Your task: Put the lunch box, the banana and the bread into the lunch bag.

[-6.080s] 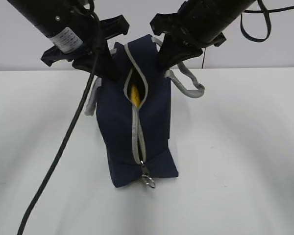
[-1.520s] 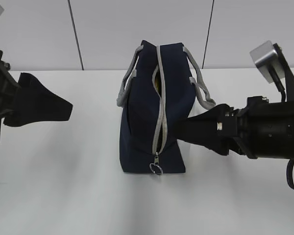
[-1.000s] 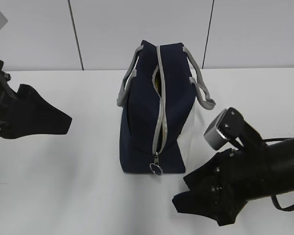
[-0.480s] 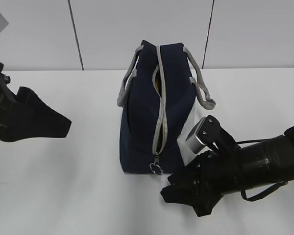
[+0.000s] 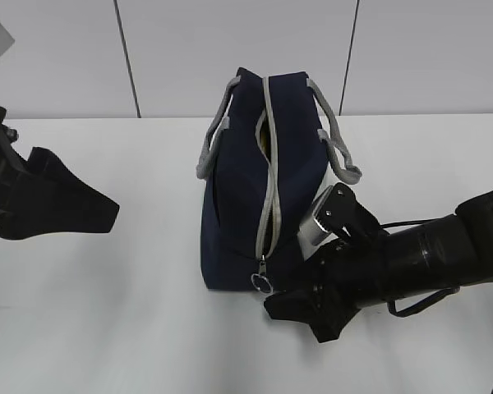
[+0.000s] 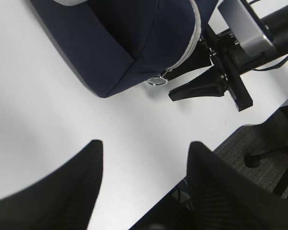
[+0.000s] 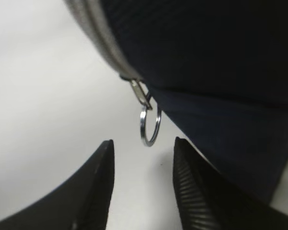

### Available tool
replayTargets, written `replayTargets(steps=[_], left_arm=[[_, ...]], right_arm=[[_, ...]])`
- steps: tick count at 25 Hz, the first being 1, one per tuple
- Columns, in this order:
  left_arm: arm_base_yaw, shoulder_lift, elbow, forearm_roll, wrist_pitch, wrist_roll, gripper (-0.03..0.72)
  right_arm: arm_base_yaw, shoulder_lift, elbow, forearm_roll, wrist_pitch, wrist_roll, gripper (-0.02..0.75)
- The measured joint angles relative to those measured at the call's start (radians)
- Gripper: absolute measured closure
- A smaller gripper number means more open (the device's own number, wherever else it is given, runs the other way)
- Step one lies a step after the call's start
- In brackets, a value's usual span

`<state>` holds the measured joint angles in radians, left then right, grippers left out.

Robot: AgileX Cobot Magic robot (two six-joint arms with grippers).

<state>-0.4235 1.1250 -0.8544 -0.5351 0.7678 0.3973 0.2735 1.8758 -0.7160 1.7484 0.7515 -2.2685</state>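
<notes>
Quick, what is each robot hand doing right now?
Left gripper: open, holding nothing.
Right gripper: open, fingers either side of the ring pull, not gripping it.

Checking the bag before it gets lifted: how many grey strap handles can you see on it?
2. One strap handle hangs on the lunch bag's left side, the other strap handle loops out on its right. None seem hidden.

Only a yellow sliver shows inside the lunch bag (image 5: 251, 205); other contents hidden
</notes>
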Motion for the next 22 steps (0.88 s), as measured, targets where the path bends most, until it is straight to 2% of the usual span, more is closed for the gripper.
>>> replayTargets(steps=[3, 8, 18, 20, 22], left_arm=[[0.0, 0.0, 0.0, 0.0, 0.0, 0.0, 0.291], [0.0, 0.0, 0.0, 0.001, 0.001, 0.0, 0.297], [0.0, 0.0, 0.0, 0.003, 0.001, 0.0, 0.3], [0.0, 0.0, 0.0, 0.003, 0.001, 0.0, 0.303], [0.0, 0.0, 0.0, 0.003, 0.001, 0.0, 0.303]], right_arm=[[0.0, 0.024, -0.017, 0.002, 0.0, -0.002, 0.432], [0.0, 0.039, -0.021, 0.041, 0.004, -0.004, 0.499], [0.0, 0.04, -0.034, 0.055, 0.024, -0.014, 0.524], [0.0, 0.04, -0.034, 0.055, 0.028, -0.014, 0.58], [0.0, 0.04, -0.034, 0.055, 0.04, -0.014, 0.678]])
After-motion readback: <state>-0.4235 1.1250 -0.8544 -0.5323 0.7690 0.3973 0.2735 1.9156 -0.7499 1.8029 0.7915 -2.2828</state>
